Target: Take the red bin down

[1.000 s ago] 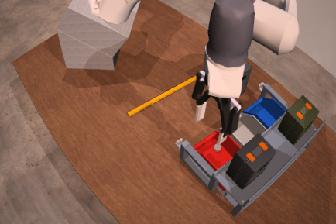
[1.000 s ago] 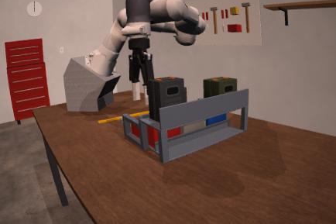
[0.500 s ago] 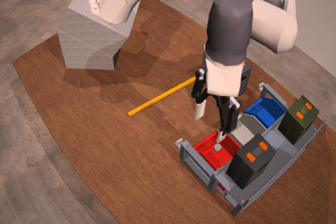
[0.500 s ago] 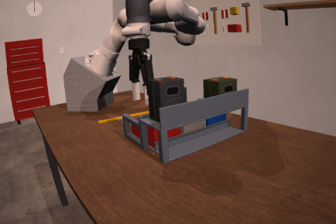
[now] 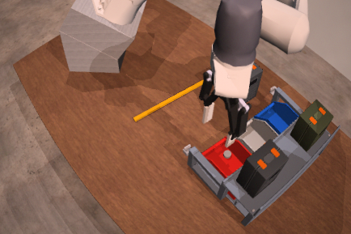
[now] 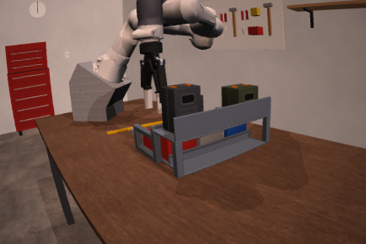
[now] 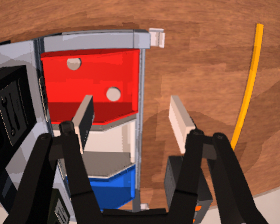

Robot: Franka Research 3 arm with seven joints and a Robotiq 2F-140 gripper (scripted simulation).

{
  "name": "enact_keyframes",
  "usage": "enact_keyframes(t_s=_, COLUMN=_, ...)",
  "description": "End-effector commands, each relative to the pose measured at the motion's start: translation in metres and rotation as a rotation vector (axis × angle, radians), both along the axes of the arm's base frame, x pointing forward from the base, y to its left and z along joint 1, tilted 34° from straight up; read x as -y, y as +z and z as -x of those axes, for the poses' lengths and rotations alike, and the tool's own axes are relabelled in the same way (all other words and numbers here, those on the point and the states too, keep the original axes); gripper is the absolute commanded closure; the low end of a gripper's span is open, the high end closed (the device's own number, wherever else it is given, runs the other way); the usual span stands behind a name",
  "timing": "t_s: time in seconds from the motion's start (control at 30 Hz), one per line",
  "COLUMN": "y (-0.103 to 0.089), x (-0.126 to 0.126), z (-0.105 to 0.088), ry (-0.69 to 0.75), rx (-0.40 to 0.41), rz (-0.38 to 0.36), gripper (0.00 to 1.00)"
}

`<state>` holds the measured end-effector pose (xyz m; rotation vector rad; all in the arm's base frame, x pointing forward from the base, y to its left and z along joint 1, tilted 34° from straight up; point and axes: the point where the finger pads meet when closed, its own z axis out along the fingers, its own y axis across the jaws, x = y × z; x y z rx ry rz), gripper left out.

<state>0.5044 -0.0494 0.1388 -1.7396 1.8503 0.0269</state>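
Red open bin [image 5: 222, 157] upright in shelf's end bay w/ two grey parts inside.

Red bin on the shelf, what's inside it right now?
Two small grey round parts lie in the red bin. A gripper finger covers its near edge, so more could be hidden.
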Motion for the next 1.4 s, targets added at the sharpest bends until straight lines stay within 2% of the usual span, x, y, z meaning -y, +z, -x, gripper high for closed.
enact_keyframes(t_s=0.0, y=-0.0005, x=0.0, z=0.0019, ry=0.0, rx=-0.004, rz=0.001, gripper=0.43)
enact_keyframes(t_s=1.37, y=-0.0009, x=-0.0015, z=0.0045, ry=-0.003, rx=-0.001, rz=-0.003, gripper=0.43)
